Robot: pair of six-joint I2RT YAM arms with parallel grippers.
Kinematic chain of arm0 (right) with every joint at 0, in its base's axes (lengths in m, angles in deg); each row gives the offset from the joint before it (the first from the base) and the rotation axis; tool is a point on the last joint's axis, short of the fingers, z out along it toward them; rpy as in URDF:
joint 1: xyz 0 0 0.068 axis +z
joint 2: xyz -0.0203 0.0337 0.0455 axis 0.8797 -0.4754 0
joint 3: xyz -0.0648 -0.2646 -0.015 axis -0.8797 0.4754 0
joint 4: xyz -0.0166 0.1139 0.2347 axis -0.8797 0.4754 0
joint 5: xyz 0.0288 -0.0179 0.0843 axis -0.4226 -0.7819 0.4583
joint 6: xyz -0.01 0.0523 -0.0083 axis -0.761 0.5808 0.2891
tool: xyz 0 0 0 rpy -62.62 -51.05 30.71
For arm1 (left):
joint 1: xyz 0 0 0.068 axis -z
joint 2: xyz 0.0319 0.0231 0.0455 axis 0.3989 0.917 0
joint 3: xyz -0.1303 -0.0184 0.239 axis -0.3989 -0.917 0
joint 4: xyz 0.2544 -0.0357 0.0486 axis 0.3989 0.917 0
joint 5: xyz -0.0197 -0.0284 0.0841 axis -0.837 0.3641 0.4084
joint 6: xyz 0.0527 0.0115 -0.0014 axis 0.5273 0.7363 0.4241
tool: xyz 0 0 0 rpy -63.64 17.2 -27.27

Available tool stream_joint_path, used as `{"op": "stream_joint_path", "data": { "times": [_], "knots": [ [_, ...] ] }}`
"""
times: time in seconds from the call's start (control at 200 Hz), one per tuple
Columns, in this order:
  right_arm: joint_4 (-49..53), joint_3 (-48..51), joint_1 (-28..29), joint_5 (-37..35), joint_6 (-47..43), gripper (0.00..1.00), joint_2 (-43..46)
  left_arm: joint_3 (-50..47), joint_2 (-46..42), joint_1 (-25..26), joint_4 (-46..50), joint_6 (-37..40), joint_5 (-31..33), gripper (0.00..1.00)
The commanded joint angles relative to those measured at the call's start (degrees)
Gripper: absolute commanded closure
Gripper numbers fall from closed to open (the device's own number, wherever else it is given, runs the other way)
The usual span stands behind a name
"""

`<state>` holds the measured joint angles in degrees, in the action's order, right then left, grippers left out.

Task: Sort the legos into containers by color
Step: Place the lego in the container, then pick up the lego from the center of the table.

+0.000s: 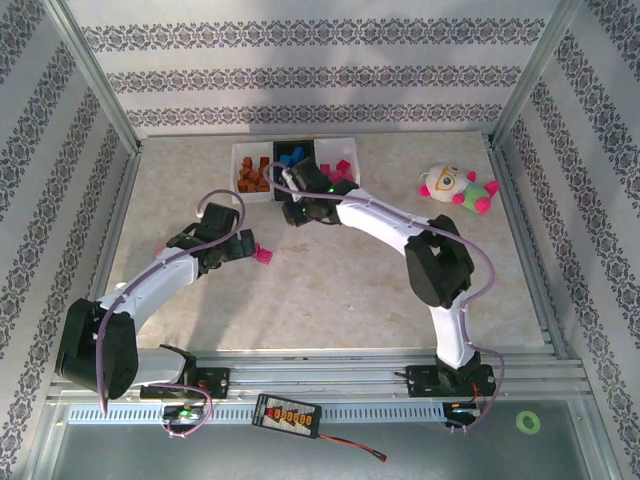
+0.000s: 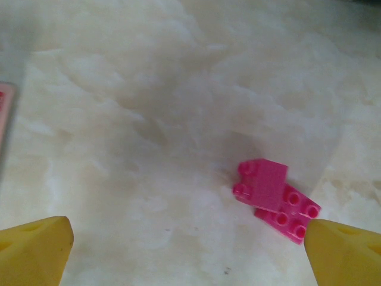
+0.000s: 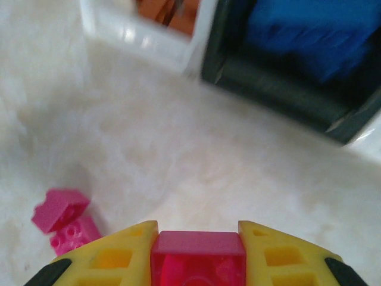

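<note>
- A pink lego [image 3: 197, 262] is right up close, squeezed tight between the yellow fingers [image 3: 119, 256] of the right gripper [image 3: 198, 235].
- This gripper sits low over the table [image 3: 196, 149], just in front of the bins.
- Ahead of it are the black bin [image 3: 268, 89] with blue legos [image 3: 315, 30] and the white bin on the left [image 3: 143, 39] with orange-brown legos [image 3: 166, 12].
- From above, the pink ones are kept in the white bin on the right [image 1: 352, 150], past the black bin.
- So I think the job now is to carry this pink lego there.
- To do it well: go up first, so the lego does not bump a bin wall.
- Then move across, over the black bin, and stop above the pink pile.
- Let go only when the lego is over that bin, and low, so it does not bounce out.
- Keep the squeeze firm on the way, since the lego is tiny and smooth.
- The left gripper [image 2: 190, 250] is wide open and holds nothing.
- Two pink legos [image 2: 275, 199] lie on the table touching each other, just by its right finger.
- Those two need to go in the same bin later.
- I can read no words or brand names. A small box [image 1: 288, 416] at the near edge has orange marks, too tiny to read.
</note>
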<state>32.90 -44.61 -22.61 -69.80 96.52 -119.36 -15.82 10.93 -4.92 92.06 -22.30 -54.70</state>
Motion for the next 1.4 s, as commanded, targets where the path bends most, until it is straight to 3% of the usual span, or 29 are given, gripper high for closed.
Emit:
{"op": "stream_joint_path", "data": {
  "times": [0.0, 0.42, 0.629, 0.704, 0.899, 1.149, 1.394],
  "knots": [
    [-5.4, 0.6, -3.1, -6.3, 0.8, 0.74, 1.8, 0.0, 2.2, 2.3, -3.5, -0.8, 1.2, 0.01],
    [-9.4, -14.5, -13.9, -6.4, 4.4, 0.73, -13.7, 1.7, 5.2, 3.6, -5.1, -0.8, -0.2, 0.01],
    [-8.0, -20.6, -15.8, -3.9, 3.7, 0.65, -18.3, 1.7, 6.0, 3.6, -7.3, -0.8, -1.0, 0.01],
    [-8.3, -19.9, -15.9, -3.6, 2.7, 0.55, -16.8, 2.3, 6.6, 3.6, -7.5, 0.2, -1.8, 0.01],
    [-11.5, -10.2, -15.7, -1.9, 1.1, 0.33, -7.3, 5.9, 10.6, 3.7, -4.8, 3.1, -2.8, 0.02],
    [-17.9, 10.5, -13.6, 0.5, 1.6, 0.28, 8.6, 14.9, 20.6, 3.9, 2.9, 3.1, -2.4, 0.2],
    [-19.1, 22.9, -11.9, 1.9, 3.5, 0.27, 17.6, 19.0, 26.6, 3.8, 5.3, 2.7, 0.0, 0.41]
  ]
}}
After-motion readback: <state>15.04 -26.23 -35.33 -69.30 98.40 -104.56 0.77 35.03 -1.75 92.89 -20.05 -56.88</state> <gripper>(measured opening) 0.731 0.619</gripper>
